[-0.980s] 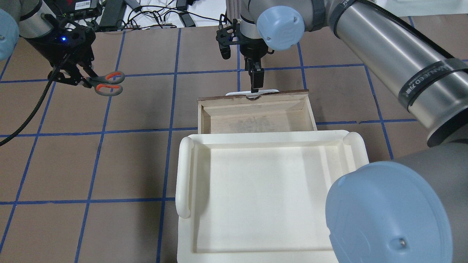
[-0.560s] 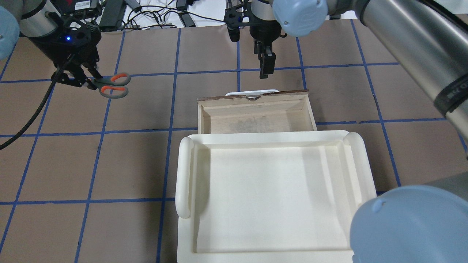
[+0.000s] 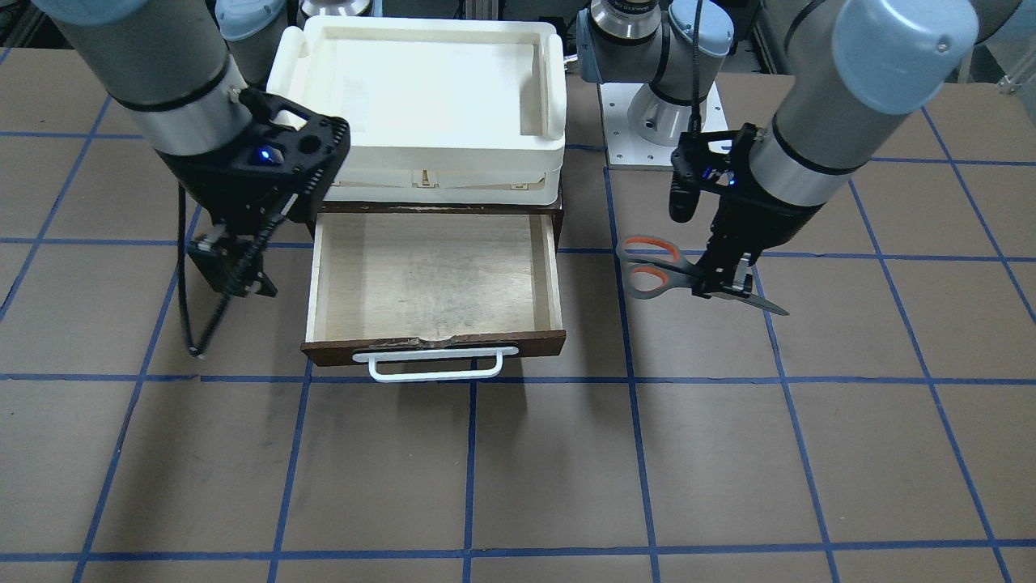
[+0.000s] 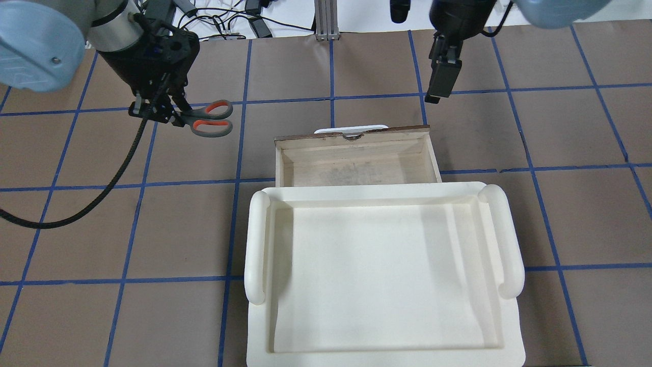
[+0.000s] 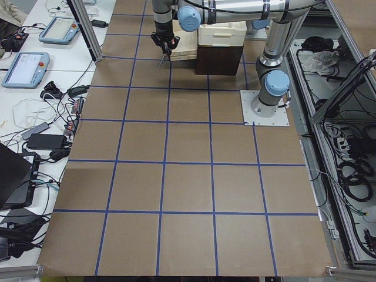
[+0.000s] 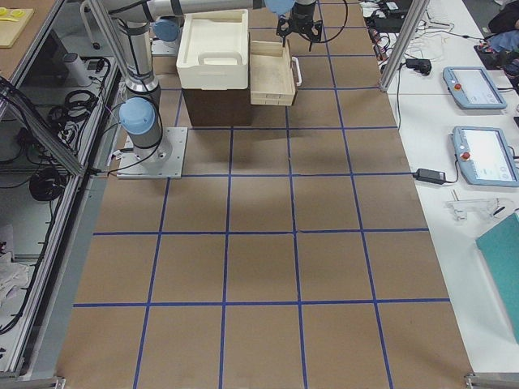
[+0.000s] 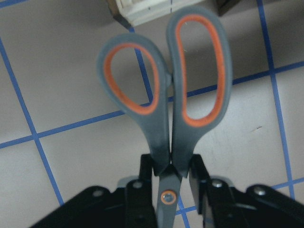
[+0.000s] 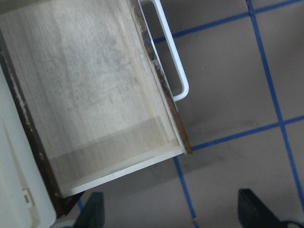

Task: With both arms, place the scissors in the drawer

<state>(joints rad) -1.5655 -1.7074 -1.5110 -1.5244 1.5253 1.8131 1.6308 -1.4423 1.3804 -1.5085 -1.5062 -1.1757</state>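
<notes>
The scissors (image 4: 209, 119), grey handles lined orange, are held by the blades in my left gripper (image 4: 162, 110), above the table to the left of the drawer. In the front view the scissors (image 3: 654, 267) hang level, blade tip pointing away from the drawer, under the left gripper (image 3: 723, 279). The left wrist view shows the jaws shut at the scissors' pivot (image 7: 166, 195). The drawer (image 4: 356, 162) is pulled open and empty, with its white handle (image 3: 433, 364) at the front. My right gripper (image 4: 437, 86) is open and empty, raised beyond the drawer's right front corner; the drawer (image 8: 90, 95) shows below it.
A cream-white tray (image 4: 257, 239) sits on top of the dark cabinet (image 5: 218, 59) that holds the drawer. Cables and power bricks (image 4: 214, 20) lie along the far table edge beside an aluminium post (image 4: 323, 20).
My right gripper has left the drawer handle and moved up and to the right. My left gripper has carried the scissors to the right, closer to the drawer.
</notes>
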